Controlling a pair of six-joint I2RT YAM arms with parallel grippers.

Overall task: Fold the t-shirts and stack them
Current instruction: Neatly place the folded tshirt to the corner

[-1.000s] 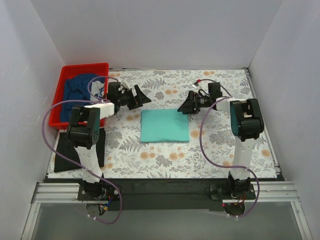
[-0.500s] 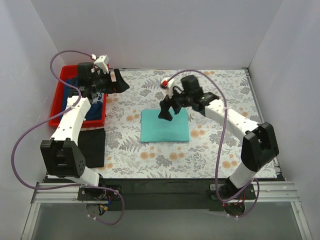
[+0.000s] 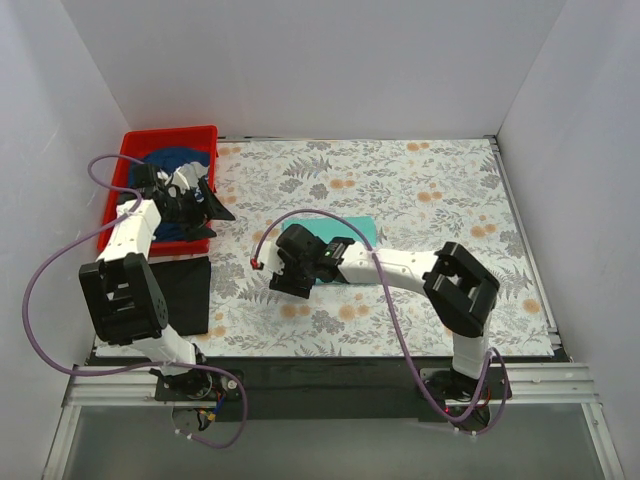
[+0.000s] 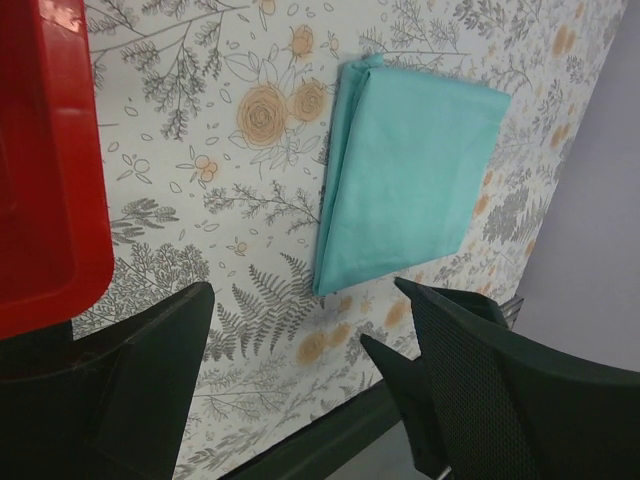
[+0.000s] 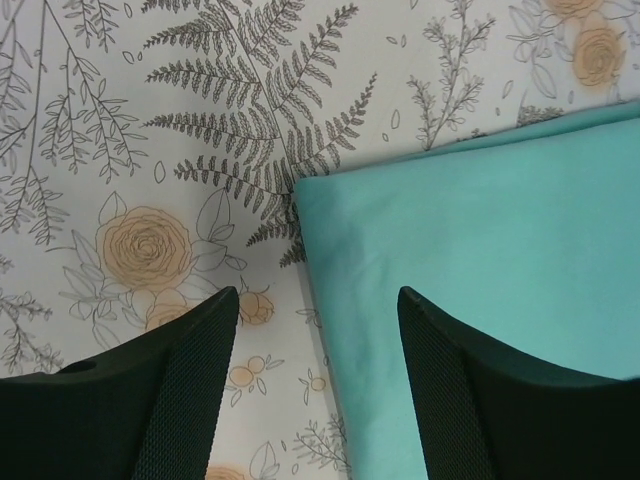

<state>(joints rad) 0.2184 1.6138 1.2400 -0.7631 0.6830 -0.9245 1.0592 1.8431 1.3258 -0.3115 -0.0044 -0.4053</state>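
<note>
T-shirts counted: three, namely one teal t-shirt (image 3: 350, 230), one navy t-shirt (image 3: 172, 160) and one black t-shirt (image 3: 186, 292).
Teal t-shirt: it is folded into a flat, neat rectangle and laid near the middle of the table. In the top view part of it is hidden under the right arm.
Navy t-shirt: it is bunched up inside the bin, at about 10 o'clock on the table.
Black t-shirt: it is laid flat on the table at about 8 o'clock, just to the 6 o'clock side of the bin and well apart from the teal one.
Bins counted: one red bin (image 3: 170, 133), set in the far left corner.
Table covers counted: one table cover (image 3: 440, 190), printed with flowers and ferns, spread under everything.
Arms counted: two, each with a purple cable looped beside it.
Left claw (image 3: 215, 203): it is released, with the two fingers spread wide. It is held at the 3 o'clock edge of the bin. In its own camera only the flowered cover is seen between the fingers, with the teal t-shirt further off.
Right claw (image 5: 315, 300): it is released too, and the two fingers are spread. It is held low at the 9 o'clock edge of the teal t-shirt, and a corner of that shirt is seen between the fingers. Whether the cloth is touched cannot be told.
Stack: the three shirts are kept in three separate places — none is laid on another.
</note>
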